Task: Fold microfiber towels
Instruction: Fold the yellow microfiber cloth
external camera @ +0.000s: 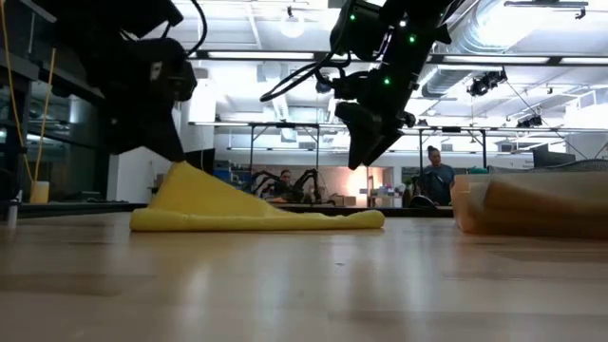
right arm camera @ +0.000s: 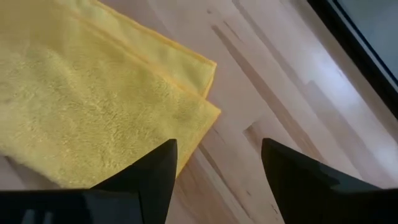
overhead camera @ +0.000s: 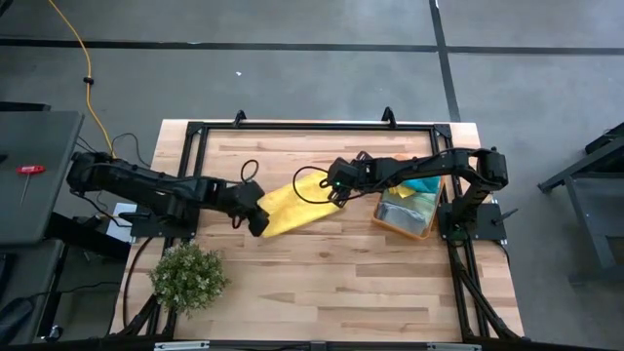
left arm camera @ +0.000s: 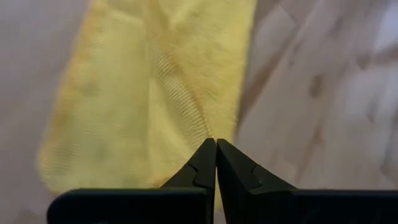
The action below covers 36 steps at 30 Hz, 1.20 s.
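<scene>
Towel: yellow microfiber towel [overhead camera: 292, 205] mid-tabletop, long axis running between both arms | left claw [overhead camera: 256, 221] pinched tight on its left end, lifting it | right claw [overhead camera: 336, 194] spread wide, empty, above its right end, nearer the orange bin [overhead camera: 421, 229] at the tabletop's right edge

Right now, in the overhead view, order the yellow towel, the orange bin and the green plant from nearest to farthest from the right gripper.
1. Yellow towel, directly beside the right gripper, mid-table.
2. Orange bin, toward the table's right side.
3. Green plant, far off by the table's left edge.
</scene>
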Each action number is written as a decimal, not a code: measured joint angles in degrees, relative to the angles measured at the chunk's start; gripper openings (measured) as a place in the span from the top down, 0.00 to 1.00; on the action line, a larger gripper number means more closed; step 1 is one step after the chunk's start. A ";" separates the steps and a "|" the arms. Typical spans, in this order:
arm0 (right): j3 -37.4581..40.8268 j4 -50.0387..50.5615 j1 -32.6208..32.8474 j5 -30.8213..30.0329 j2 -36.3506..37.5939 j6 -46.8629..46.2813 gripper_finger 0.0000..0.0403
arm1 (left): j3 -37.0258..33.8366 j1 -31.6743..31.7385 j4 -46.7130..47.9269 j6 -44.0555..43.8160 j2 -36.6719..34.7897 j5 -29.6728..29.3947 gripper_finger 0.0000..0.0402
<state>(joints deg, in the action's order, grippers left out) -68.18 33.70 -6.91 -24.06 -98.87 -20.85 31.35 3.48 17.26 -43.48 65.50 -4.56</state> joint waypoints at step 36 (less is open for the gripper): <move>-0.01 1.63 -0.23 -1.40 0.00 2.60 0.44 | 3.09 -0.36 19.62 3.01 -0.33 -12.01 0.74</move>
<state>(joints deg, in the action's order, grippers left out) -68.19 35.33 -7.14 -25.47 -98.87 -18.25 34.44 3.12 36.88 -40.48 65.18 -16.57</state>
